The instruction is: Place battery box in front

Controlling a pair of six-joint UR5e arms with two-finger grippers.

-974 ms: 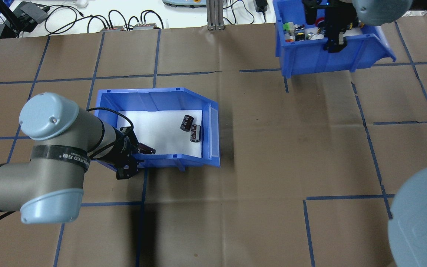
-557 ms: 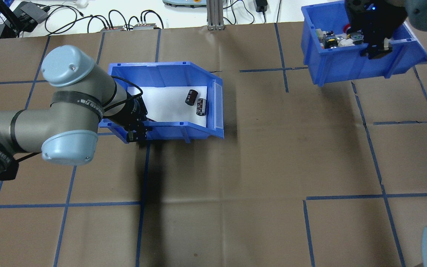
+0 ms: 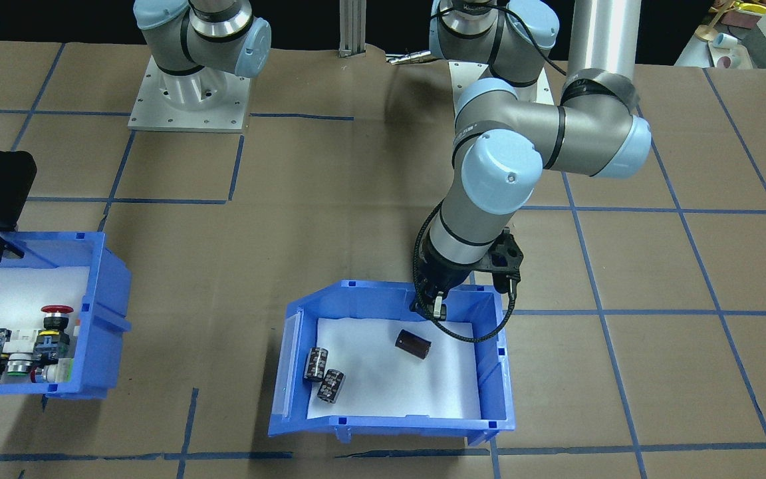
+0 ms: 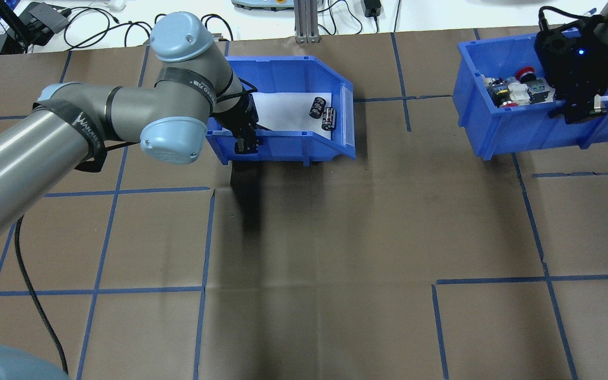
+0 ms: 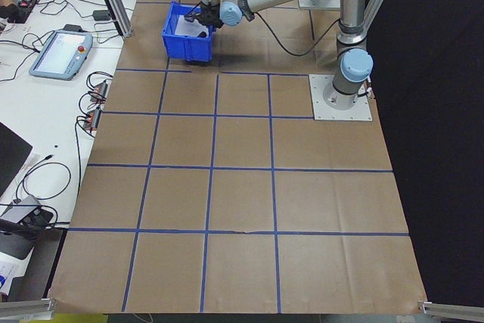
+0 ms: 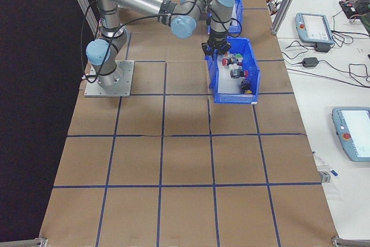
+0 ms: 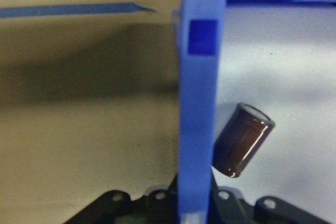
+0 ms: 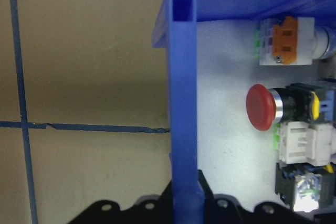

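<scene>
Battery box (image 4: 304, 142) at the far side of the worktop (image 4: 335, 237), near the far edge, left hand (image 4: 245, 143) clamped on its near wall, one finger inside and one outside. Three cells: two (image 4: 323, 112) near the sloped end, one (image 3: 413, 344) loose by the pinched wall. To finish well: keep the box level so the cells do not roll out the cut-away end, lower until the base sits flat, then release. Right hand (image 4: 581, 112) likewise clamped on the wall of the switch bin (image 4: 520, 134), well apart.
</scene>
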